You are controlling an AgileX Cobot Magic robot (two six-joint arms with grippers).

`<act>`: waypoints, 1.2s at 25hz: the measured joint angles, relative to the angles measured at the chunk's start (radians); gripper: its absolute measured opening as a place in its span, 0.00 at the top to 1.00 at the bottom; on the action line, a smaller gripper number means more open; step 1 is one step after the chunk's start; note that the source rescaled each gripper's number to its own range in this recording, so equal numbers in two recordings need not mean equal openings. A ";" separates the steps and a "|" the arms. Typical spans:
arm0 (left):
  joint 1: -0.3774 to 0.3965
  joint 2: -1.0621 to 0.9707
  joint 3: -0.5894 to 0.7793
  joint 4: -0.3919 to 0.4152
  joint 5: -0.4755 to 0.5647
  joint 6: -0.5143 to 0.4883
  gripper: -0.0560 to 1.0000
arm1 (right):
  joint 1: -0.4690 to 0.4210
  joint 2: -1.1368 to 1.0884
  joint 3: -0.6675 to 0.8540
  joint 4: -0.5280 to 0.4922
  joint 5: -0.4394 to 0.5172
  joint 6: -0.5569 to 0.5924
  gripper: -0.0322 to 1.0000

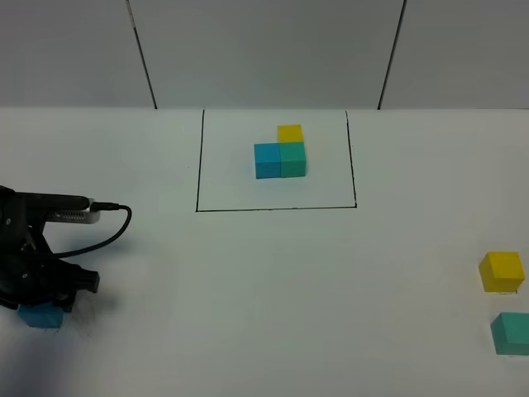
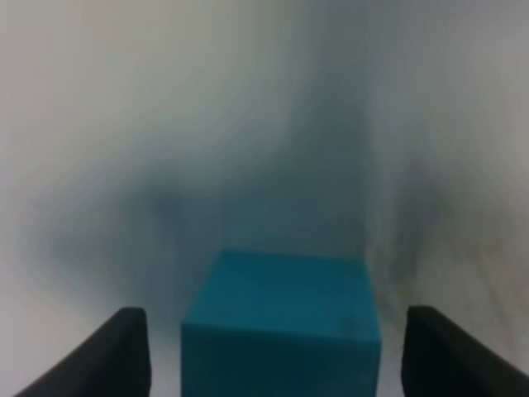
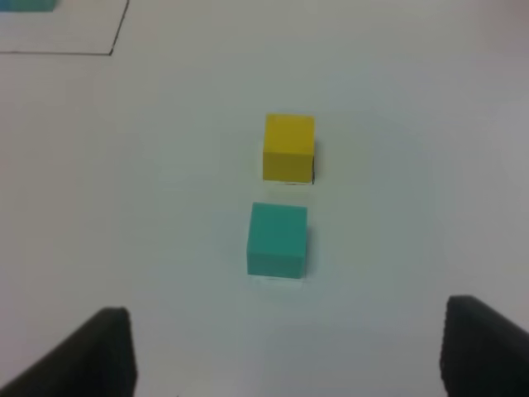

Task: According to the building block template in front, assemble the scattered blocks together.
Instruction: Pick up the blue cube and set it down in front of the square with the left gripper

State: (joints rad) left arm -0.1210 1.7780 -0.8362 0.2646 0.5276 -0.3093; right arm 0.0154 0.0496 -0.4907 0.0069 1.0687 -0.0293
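A white bench [image 1: 264, 289] is backed by grey panels [image 1: 264, 50]. The building block template [image 1: 281, 153], a three-coloured L, is framed in black at the far middle. The sky-blue cube [image 2: 281, 331] is straddled, untouched, by the left gripper's [image 2: 277, 351] parted fingers [image 2: 116, 356]. The right gripper's [image 3: 289, 351] fingers [image 3: 99, 351] are spread, facing the yellow cube [image 3: 288, 147] and teal cube [image 3: 277, 240].

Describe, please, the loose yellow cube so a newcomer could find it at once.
From the black drawn rectangle at the far middle of the table, look to the near right edge, where two loose cubes sit apart. The yellow cube is the one nearer the rectangle, unframed, joined to nothing; the teal-green cube lies in front.
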 joint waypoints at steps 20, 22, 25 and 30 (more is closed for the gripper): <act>-0.083 0.006 -0.028 0.029 0.022 0.338 0.94 | 0.000 0.000 0.000 0.000 0.000 0.001 0.41; -0.155 0.001 -0.042 -0.019 0.026 0.553 0.94 | 0.000 0.000 0.000 0.000 0.000 0.000 0.41; -0.268 0.002 -0.065 -0.146 0.038 0.854 0.94 | 0.000 0.000 0.000 0.000 0.000 0.000 0.41; -0.413 0.026 -0.182 -0.417 0.032 1.186 0.94 | 0.000 0.000 0.000 0.000 0.000 0.000 0.41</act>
State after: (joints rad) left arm -0.5336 1.8045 -1.0185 -0.1519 0.5595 0.8769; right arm 0.0154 0.0496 -0.4907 0.0069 1.0687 -0.0292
